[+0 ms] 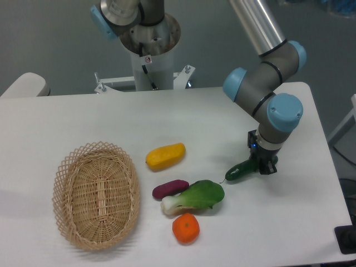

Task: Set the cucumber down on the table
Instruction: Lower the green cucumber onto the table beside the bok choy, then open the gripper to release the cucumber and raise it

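Behind my bench: a plain grey-green floor [50, 39], evenly lit, no shadows of note. At the far left edge sits a pale rounded cushion or chair back [25, 84], partly cut off. Right of the bench I see a strip of grey floor [340, 114] and a thin white frame edge [346, 125] at the border. A dark block [346, 239] shows at the lower right corner; I cannot tell what it is. Light is soft and diffuse throughout.
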